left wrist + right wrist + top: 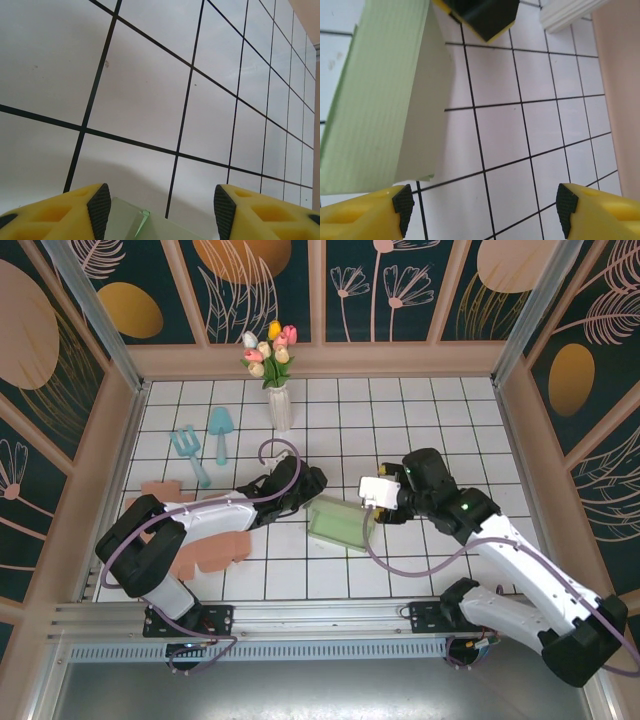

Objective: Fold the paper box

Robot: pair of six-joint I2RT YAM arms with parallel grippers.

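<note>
The pale green paper box [340, 523] stands partly formed on the tiled table, between my two grippers. My left gripper [308, 492] is at the box's upper left corner. In the left wrist view it [160, 207] is open, with a corner of the box [132, 222] low between the fingers, beside the left pad [99, 207]. My right gripper [370, 508] is at the box's right end. In the right wrist view it [485, 207] is open, and the box [385, 95] rises just beyond its left finger [402, 205], not gripped.
Flat pink cardboard blanks [205, 555] lie under the left arm near the left wall. A blue toy fork [188, 448] and trowel [220, 430] lie at the back left. A white vase of tulips [278, 390] stands at the back centre.
</note>
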